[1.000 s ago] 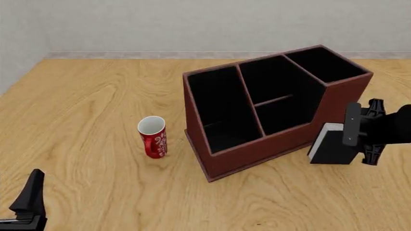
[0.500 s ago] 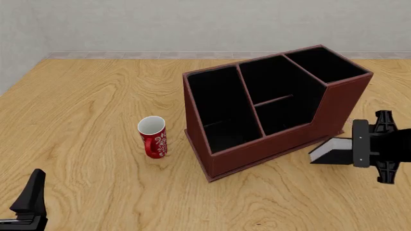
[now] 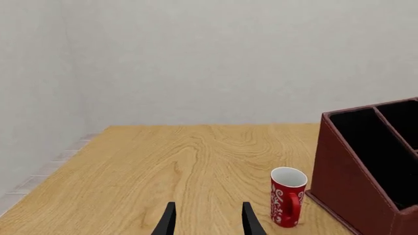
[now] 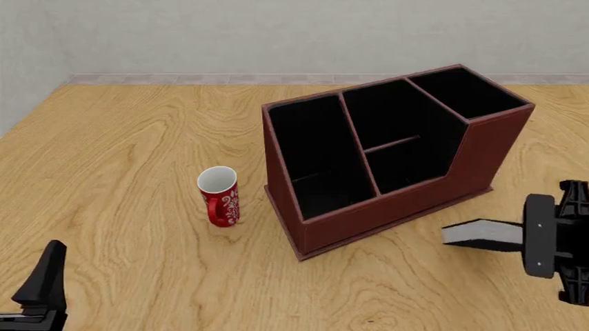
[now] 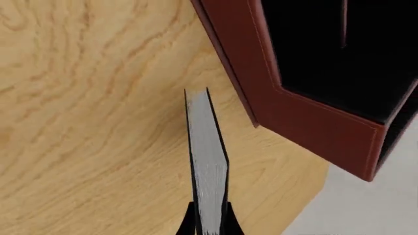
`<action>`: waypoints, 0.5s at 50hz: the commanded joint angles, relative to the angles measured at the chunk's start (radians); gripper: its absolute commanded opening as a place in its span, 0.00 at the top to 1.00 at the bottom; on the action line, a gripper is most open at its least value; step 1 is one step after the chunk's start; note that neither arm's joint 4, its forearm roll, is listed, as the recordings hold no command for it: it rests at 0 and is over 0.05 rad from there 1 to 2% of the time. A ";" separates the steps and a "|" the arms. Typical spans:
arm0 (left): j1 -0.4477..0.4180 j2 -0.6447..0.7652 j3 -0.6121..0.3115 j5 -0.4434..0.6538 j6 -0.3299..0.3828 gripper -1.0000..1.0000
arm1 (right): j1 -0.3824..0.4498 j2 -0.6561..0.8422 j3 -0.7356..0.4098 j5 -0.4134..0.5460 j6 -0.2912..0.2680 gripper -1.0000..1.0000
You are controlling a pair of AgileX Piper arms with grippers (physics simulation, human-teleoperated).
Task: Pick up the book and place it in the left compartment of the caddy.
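Thick black hardcover book (image 4: 478, 234) with white page edges clamped flat in the right hand (image 4: 543, 238), above the wooden tabletop (image 4: 138, 152), just right of the large reddish-brown caddy (image 4: 478, 148). Long left compartment (image 4: 313, 155) black-lined, near a red patterned mug (image 4: 219, 197). Left hand (image 3: 207, 223) parted, gripping nothing, low at the tabletop's near-left corner.

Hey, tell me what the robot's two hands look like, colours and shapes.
Both are matte black. The left hand shows two slim, flat fingers tapering to narrow tips; from the front it appears as a dark wedge. The right hand is a blocky black assembly with a flat plate and ridged, bracket-like parts. No cables or markings are visible.
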 commanded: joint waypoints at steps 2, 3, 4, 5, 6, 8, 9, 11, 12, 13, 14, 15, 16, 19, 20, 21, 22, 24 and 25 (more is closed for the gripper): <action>-0.023 0.000 0.006 -0.010 -0.005 0.00 | 0.025 -0.212 -0.025 0.204 0.042 1.00; -0.025 0.000 0.007 -0.011 -0.004 0.00 | 0.033 -0.226 -0.033 0.232 0.053 1.00; -0.028 0.000 0.008 -0.012 -0.006 0.00 | 0.041 -0.246 -0.042 0.261 0.063 1.00; -0.030 0.000 0.008 -0.013 -0.006 0.00 | 0.019 -0.252 -0.043 0.260 0.054 1.00; -0.031 0.000 0.009 -0.015 -0.006 0.00 | 0.057 -0.251 -0.081 0.298 0.112 1.00; -0.034 0.000 0.011 -0.018 -0.008 0.00 | 0.074 -0.291 -0.086 0.350 0.115 1.00; -0.036 0.000 0.013 -0.020 -0.008 0.00 | 0.087 -0.294 -0.101 0.367 0.139 1.00; -0.038 0.000 0.016 -0.023 -0.010 0.00 | 0.103 -0.312 -0.122 0.418 0.169 1.00; -0.040 0.000 0.017 -0.023 -0.009 0.00 | 0.101 -0.313 -0.135 0.419 0.187 1.00; -0.040 0.000 0.017 -0.023 -0.009 0.00 | 0.101 -0.312 -0.135 0.419 0.187 1.00; -0.040 0.000 0.018 -0.024 -0.010 0.00 | 0.124 -0.322 -0.144 0.442 0.205 1.00; -0.040 0.000 0.018 -0.023 -0.012 0.00 | 0.150 -0.319 -0.168 0.467 0.245 1.00; -0.042 0.000 0.019 -0.024 -0.012 0.00 | 0.215 -0.319 -0.183 0.490 0.323 1.00; -0.040 0.000 0.021 -0.024 -0.016 0.00 | 0.249 -0.325 -0.181 0.491 0.371 1.00; -0.040 0.000 0.021 -0.024 -0.016 0.00 | 0.249 -0.325 -0.181 0.491 0.371 1.00; -0.039 0.000 0.019 -0.022 -0.016 0.00 | 0.284 -0.308 -0.200 0.491 0.434 1.00; -0.037 0.000 0.018 -0.020 -0.019 0.00 | 0.247 -0.299 -0.195 0.491 0.425 1.00; -0.037 0.000 0.017 -0.020 -0.017 0.00 | 0.299 -0.307 -0.209 0.491 0.472 1.00; -0.037 0.000 0.016 -0.021 -0.016 0.00 | 0.321 -0.272 -0.224 0.491 0.548 1.00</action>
